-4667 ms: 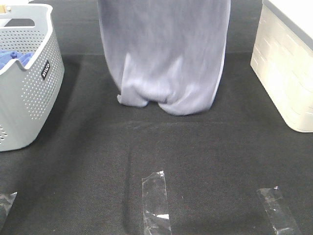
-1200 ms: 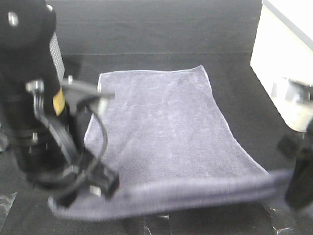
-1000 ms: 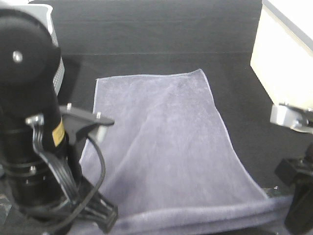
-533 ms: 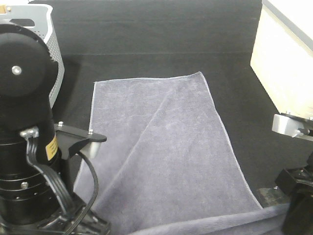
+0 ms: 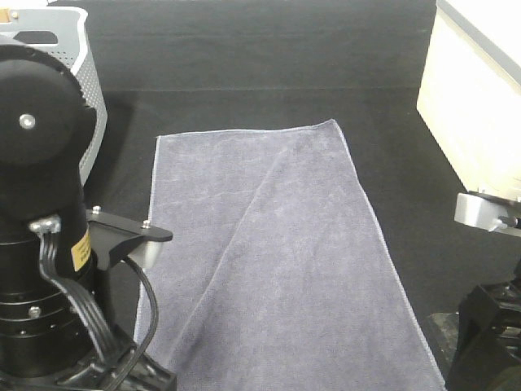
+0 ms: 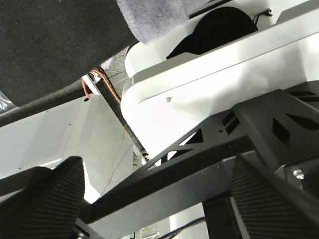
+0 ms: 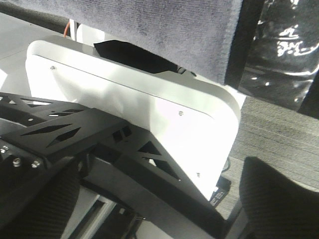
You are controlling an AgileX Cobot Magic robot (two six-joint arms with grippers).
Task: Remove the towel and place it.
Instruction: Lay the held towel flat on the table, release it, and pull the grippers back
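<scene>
The towel [image 5: 277, 252], slate grey-purple with a thin hem, lies spread flat on the black table, running from mid-table to the near edge with one diagonal crease. My left arm [image 5: 41, 244] stands over its near left corner and my right arm [image 5: 488, 342] by its near right corner. In the left wrist view the left gripper [image 6: 154, 199] is open, nothing between its fingers [image 6: 40, 199], and the towel's edge [image 6: 149, 15] hangs apart from them. The right gripper [image 7: 154, 199] is open too, with the towel's edge [image 7: 164, 25] clear of it.
A grey perforated basket [image 5: 85, 73] stands at the far left behind my left arm. A cream box [image 5: 472, 114] sits at the right edge. Clear tape [image 7: 284, 40] is stuck on the table near the right gripper. The robot's white base [image 7: 149, 114] lies below both grippers.
Both grippers have opened and let go of the towel's near edge, which has dropped flat over the table's front. Both arms have sunk lower at the near edge.
</scene>
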